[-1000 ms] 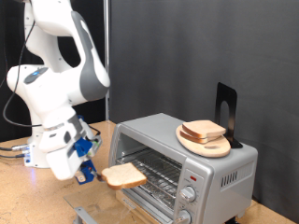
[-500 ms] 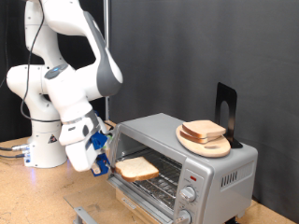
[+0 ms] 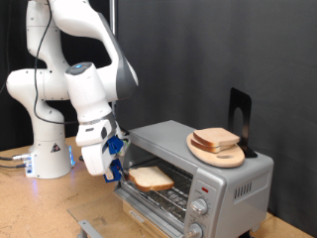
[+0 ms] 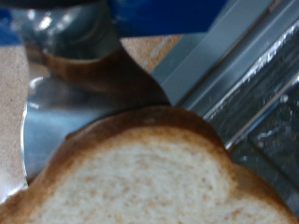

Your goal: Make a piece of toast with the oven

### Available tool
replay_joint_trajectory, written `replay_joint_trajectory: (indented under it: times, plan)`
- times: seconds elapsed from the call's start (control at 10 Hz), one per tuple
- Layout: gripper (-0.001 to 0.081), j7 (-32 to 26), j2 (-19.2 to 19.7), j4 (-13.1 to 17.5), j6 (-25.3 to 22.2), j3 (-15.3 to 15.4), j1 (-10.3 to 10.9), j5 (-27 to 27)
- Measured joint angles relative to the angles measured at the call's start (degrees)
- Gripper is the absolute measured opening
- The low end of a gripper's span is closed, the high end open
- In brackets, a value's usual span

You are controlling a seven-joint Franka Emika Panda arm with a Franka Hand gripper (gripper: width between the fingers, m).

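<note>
The silver toaster oven point(image 3: 213, 169) stands at the exterior view's right with its door point(image 3: 99, 226) open and down. My gripper point(image 3: 120, 173) is at the oven's open mouth, partly open at the edge of the piece of toast point(image 3: 152, 178). The pale slice with tan crust is held flat, reaching into the cavity over the wire rack point(image 3: 173, 192). In the wrist view the toast point(image 4: 140, 177) fills the frame, with a metal tool against its crust and the rack point(image 4: 271, 112) beside it.
A round wooden board point(image 3: 216, 151) with a stack of like slices point(image 3: 215, 139) sits on top of the oven. A black stand point(image 3: 239, 121) rises behind it. Two knobs point(image 3: 199, 207) are on the oven's front panel. The robot base point(image 3: 45, 149) stands at the exterior view's left.
My gripper has moved up and to the exterior view's right with the toast, carrying the slice from in front of the oven into its opening.
</note>
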Motion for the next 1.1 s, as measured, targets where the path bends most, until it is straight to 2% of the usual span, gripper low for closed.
replay_joint_trajectory:
  times: [0.3, 0.7, 0.9, 1.1]
  plan:
    - [0.0325, 3.09, -1.55, 0.12, -3.08, 0.22, -0.79, -8.79]
    - [0.0325, 1.96, -3.98, 1.27, -5.56, -0.22, -1.06, -9.8]
    - [0.0325, 4.67, -4.01, 1.39, -5.81, 0.67, -1.11, -11.33]
    - [0.0325, 8.85, -3.48, 0.98, -4.13, 2.21, -1.32, -14.03]
